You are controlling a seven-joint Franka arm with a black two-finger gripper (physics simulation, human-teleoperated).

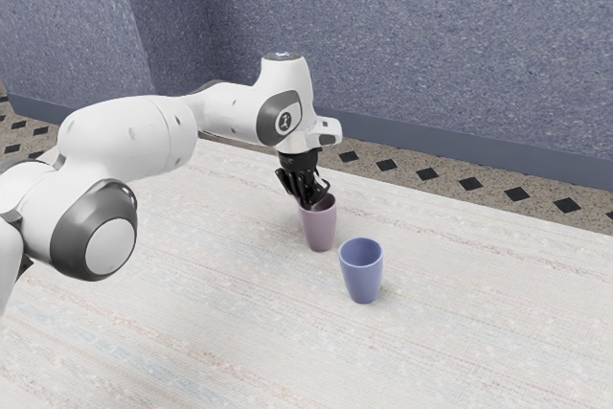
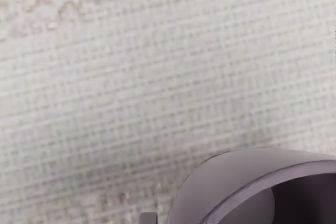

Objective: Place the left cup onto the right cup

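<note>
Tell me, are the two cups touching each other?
Apart. The exterior view shows a thin strip of table between the mauve cup and the blue cup.

The mauve cup (image 1: 318,225) stands upright on the table (image 1: 192,332). It is a plain tumbler without a handle, narrowing a little toward its base, its mouth open upward and its inside darker than its wall. In the wrist view the mauve cup (image 2: 236,179) shows a curved stretch of rim and smooth outer wall, close under the hand. The blue cup (image 1: 361,271) has the same shape and looks about as tall. It also stands upright, just beside the mauve cup on the exterior view's right and nearer the camera, with a narrow gap between them.
</note>
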